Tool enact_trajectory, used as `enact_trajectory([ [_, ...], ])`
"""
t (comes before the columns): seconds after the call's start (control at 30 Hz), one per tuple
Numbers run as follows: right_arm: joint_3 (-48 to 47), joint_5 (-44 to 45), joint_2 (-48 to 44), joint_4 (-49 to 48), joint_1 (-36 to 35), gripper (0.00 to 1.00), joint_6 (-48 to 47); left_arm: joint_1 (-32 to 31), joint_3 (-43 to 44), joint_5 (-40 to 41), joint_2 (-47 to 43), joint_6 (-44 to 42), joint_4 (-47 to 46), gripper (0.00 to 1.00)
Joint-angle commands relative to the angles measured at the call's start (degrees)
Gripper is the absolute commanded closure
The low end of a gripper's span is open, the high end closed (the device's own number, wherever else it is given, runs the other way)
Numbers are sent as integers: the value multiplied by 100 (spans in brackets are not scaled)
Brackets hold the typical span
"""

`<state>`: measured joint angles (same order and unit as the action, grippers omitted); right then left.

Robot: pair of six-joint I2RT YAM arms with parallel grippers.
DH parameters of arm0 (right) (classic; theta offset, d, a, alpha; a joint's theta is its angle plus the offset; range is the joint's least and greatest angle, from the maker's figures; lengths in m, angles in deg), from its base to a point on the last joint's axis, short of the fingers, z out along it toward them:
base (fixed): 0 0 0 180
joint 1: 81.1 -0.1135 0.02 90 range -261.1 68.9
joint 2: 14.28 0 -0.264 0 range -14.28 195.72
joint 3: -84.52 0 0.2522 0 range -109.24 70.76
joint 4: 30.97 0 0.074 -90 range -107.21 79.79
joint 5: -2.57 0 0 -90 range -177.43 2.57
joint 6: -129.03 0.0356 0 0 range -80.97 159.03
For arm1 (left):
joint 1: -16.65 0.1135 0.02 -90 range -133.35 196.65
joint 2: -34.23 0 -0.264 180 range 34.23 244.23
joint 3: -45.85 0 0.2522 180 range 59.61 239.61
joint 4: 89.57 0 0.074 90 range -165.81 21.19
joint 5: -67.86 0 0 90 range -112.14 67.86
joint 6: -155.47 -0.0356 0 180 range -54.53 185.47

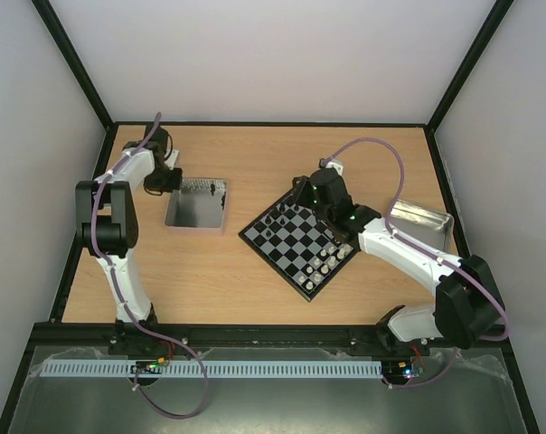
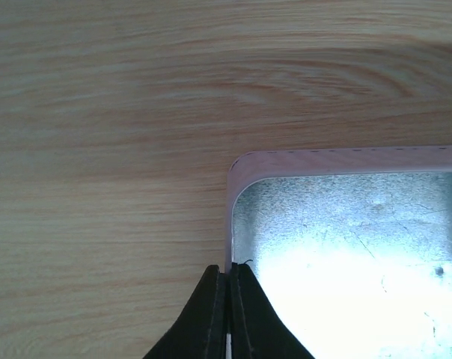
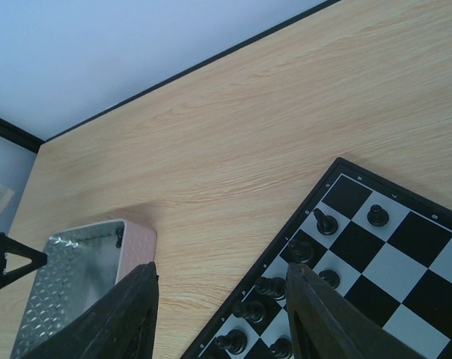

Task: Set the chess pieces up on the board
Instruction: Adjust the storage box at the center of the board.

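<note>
The board (image 1: 296, 240) lies turned like a diamond at mid table. Black chess pieces (image 1: 277, 217) stand along its far-left edge and white ones (image 1: 332, 262) along its near-right edge. My right gripper (image 1: 300, 192) hovers over the board's far corner, open and empty. In the right wrist view (image 3: 222, 303) its fingers straddle the board's rim (image 3: 304, 224) beside several black pieces (image 3: 325, 222). My left gripper (image 1: 164, 179) is at the far-left corner of a metal tray (image 1: 178, 217). In the left wrist view (image 2: 227, 278) it is shut with the tray's rim (image 2: 230, 224) running between the fingers.
One black piece (image 1: 214, 189) stands in the left tray, also seen in the right wrist view (image 3: 119, 238). A second shiny tray (image 1: 424, 222) lies at the right, behind the right arm. Black frame rails edge the wooden table.
</note>
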<state>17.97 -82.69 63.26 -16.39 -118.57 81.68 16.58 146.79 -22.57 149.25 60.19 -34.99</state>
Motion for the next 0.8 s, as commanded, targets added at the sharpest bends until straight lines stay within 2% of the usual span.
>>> enact_trajectory([
  [0.0, 163, -68, -164, -244, 12, 55, -32, 321, -71, -65, -65, 1124, 543, 98],
  [0.3, 313, -197, -162, -496, 12, 54, -31, 324, -1133, -186, -823, 2025, 523, 97],
  [0.4, 365, -175, -198, -564, 12, 54, -21, 383, -1302, -170, -1001, 2146, 576, 89],
  [0.63, 393, -188, -186, -642, 12, 54, 13, 401, -789, -459, -1294, 2263, 638, 71],
  [0.77, 385, -115, -178, -659, 12, 54, 26, 277, -526, -95, -1613, 2353, 682, 58],
])
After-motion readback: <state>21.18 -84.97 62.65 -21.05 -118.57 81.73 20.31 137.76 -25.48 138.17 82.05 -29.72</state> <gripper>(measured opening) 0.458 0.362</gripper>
